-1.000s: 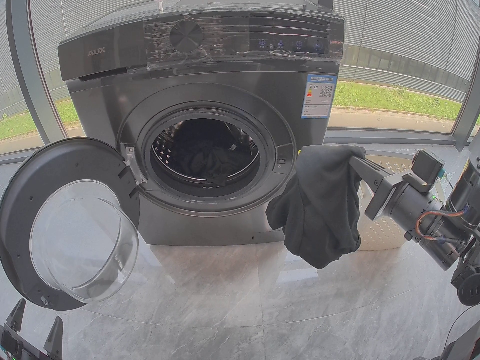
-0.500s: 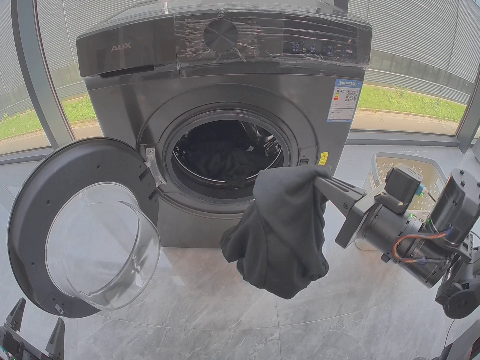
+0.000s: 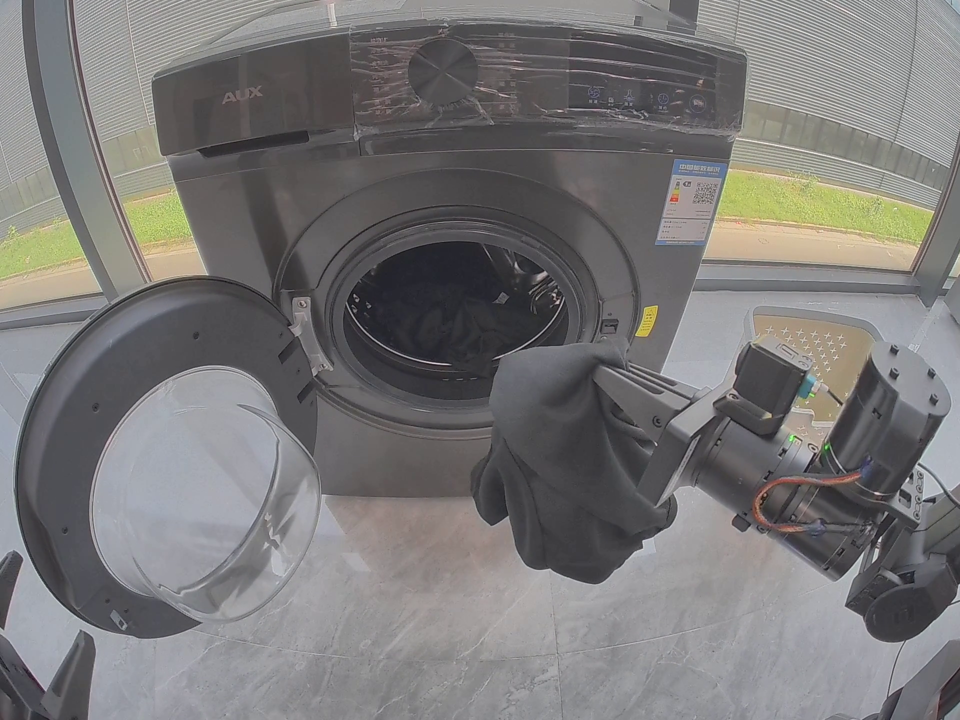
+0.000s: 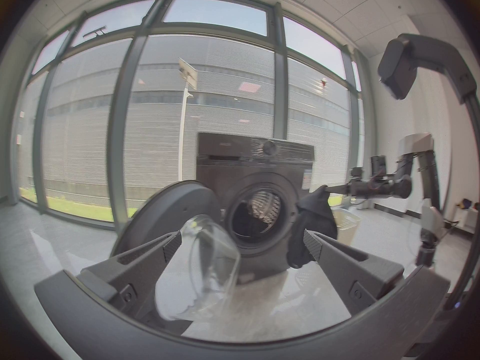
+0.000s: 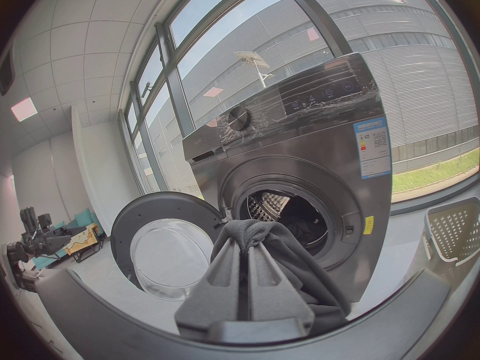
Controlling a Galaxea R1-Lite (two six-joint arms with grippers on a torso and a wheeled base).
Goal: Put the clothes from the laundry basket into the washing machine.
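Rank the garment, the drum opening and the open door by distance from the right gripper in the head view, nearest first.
1. Garment: clamped in the right gripper, hanging below it.
2. Drum opening: just past the fingertips, to their left.
3. Door: swung open at the far left.

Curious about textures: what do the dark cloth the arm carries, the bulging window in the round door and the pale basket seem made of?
Dark grey cloth garment: soft matte fabric, hanging in folds. Bulging clear door window: glossy glass or plastic, see-through with reflections. Pale perforated laundry basket: probably plastic, moulded holes.
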